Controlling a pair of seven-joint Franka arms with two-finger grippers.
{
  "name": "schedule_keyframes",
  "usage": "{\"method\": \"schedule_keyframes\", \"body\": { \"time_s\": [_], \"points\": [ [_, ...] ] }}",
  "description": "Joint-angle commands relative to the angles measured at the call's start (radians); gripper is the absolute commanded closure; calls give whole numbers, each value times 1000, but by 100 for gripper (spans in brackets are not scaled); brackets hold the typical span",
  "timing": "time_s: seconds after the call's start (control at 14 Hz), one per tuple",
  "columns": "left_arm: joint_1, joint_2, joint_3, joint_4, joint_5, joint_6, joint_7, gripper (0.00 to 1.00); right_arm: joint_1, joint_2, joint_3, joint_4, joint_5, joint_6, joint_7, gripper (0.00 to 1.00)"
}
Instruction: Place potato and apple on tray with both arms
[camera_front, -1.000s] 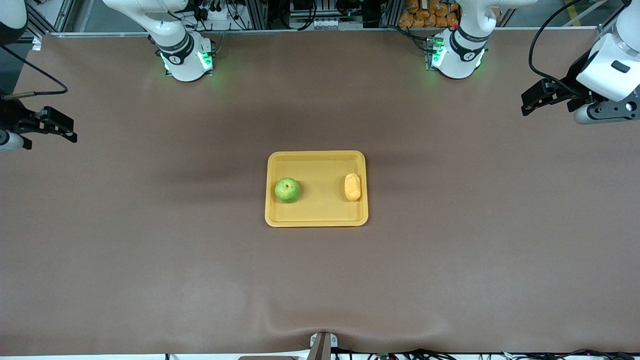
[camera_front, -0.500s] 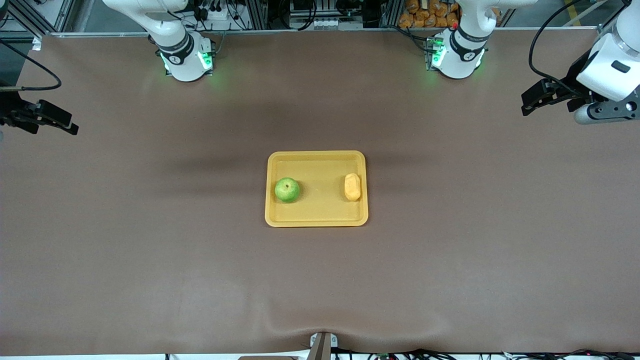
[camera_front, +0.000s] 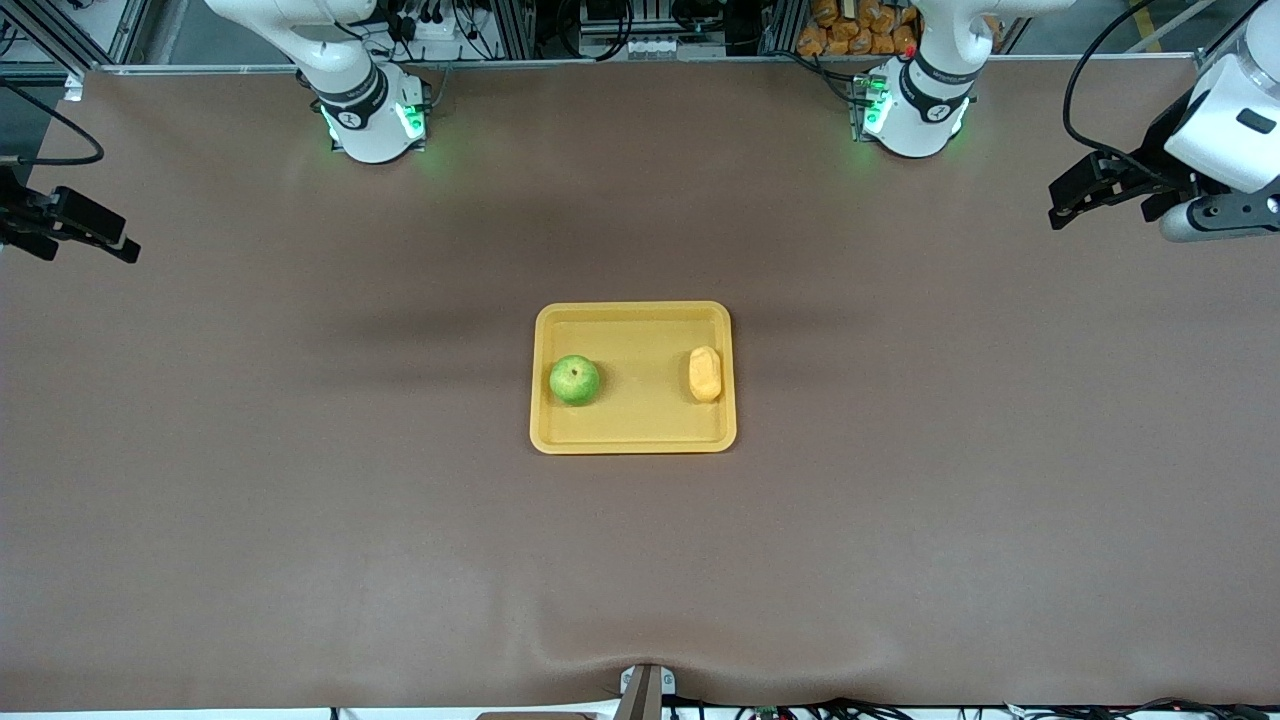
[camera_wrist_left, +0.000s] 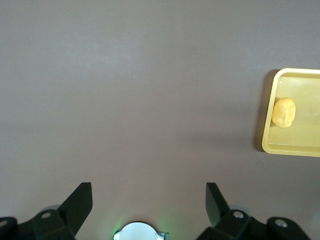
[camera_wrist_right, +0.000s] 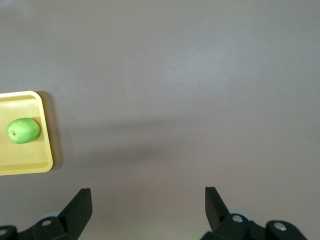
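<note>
The yellow-orange tray (camera_front: 632, 435) lies in the middle of the table. The green apple (camera_front: 575, 380) sits in it toward the right arm's end, and the yellow-orange potato (camera_front: 705, 373) sits in it toward the left arm's end. My left gripper (camera_front: 1078, 193) is up over the bare table at the left arm's end, open and empty (camera_wrist_left: 149, 192). My right gripper (camera_front: 105, 235) is up over the table at the right arm's end, open and empty (camera_wrist_right: 148, 197). The left wrist view shows the potato (camera_wrist_left: 283, 112) in the tray (camera_wrist_left: 295, 147). The right wrist view shows the apple (camera_wrist_right: 23, 130) in the tray (camera_wrist_right: 30, 166).
The brown table top is smooth. Both arm bases (camera_front: 370, 115) (camera_front: 915, 110) stand along the back edge. Racks with cables and orange objects (camera_front: 850, 25) stand past the back edge.
My right gripper has moved up and farther toward its end of the table. My left gripper has risen slightly. The apple, potato and tray have not moved.
</note>
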Motion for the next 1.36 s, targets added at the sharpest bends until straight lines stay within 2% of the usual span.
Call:
{"method": "schedule_keyframes", "body": {
  "time_s": [0.0,0.64,1.07,1.29],
  "points": [
    [2,-7,1,12,-13,-15,1,0,5,5,-6,23,7,-17,20,0],
    [3,-7,7,21,-15,-24,-2,0,10,40,-5,29,14,-4,20,0],
    [3,-5,9,22,-15,-24,-4,0,11,120,-5,98,14,2,18,0],
    [3,2,9,23,-15,-24,-4,0,13,123,-3,98,14,2,20,0]
  ]
}}
